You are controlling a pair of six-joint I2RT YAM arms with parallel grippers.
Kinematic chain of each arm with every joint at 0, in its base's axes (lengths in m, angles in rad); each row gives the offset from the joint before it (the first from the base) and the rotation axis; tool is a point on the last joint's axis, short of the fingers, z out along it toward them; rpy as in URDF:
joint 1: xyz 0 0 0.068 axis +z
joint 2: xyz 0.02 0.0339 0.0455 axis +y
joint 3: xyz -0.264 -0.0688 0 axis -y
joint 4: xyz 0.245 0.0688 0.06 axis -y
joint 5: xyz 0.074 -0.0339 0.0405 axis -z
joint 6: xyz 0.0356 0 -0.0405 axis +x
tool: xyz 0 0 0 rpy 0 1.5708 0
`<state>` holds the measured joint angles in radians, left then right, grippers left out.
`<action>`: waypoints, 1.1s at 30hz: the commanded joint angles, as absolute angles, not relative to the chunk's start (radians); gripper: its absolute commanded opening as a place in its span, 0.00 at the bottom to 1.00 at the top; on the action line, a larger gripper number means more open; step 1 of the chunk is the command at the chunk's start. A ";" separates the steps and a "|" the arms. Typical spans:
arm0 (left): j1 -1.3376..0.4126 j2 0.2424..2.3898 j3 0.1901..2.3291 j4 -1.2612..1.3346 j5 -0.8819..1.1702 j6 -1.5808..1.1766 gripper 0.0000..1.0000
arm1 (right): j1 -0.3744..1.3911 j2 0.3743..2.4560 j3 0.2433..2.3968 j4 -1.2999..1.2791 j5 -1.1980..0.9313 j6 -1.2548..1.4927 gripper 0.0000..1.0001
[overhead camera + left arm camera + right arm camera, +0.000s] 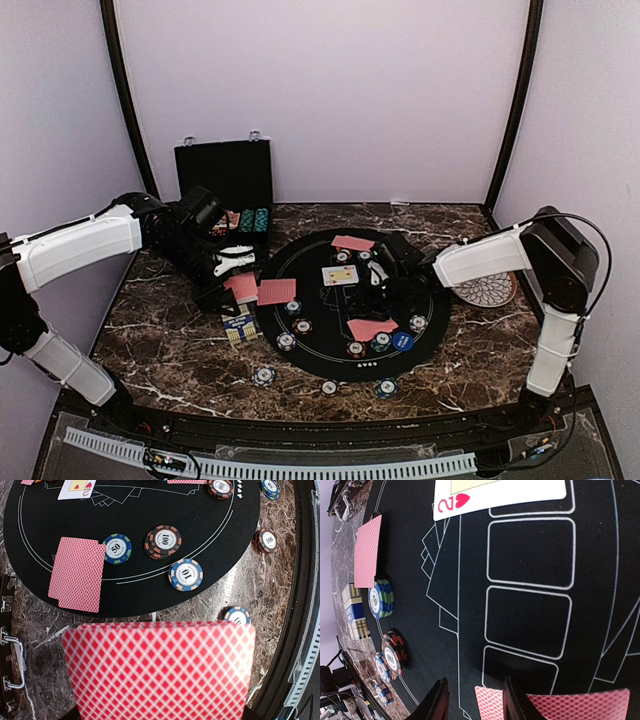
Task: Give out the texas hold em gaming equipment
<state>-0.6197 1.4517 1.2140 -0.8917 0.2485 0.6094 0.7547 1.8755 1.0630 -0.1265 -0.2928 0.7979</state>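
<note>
Held card point(160, 670) is pinched in your left gripper point(228, 292), just beside the mat point(135, 590). It looks thin, light, slick and bendy. Your right gripper point(476, 702) is spread, straddling a corner of the flat card point(570, 705). I'd catch that one by an edge.

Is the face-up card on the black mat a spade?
No, the face-up card shows a red 2 and a red heart at its corner.
</note>
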 commanded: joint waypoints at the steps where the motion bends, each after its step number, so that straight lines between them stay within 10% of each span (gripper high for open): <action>1: -0.618 1.415 1.226 -0.910 0.258 0.617 0.00 | 0.765 1.846 1.016 -0.169 -0.267 0.818 0.38; 33: -0.618 1.395 1.217 -0.914 0.250 0.622 0.00 | 0.588 2.020 1.285 -0.184 -0.352 0.787 0.32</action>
<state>-0.6197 1.4326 1.2140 -0.8925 0.2440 0.6094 0.6170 2.0167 1.3205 -0.2268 -0.3080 0.7876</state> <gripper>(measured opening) 0.679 0.318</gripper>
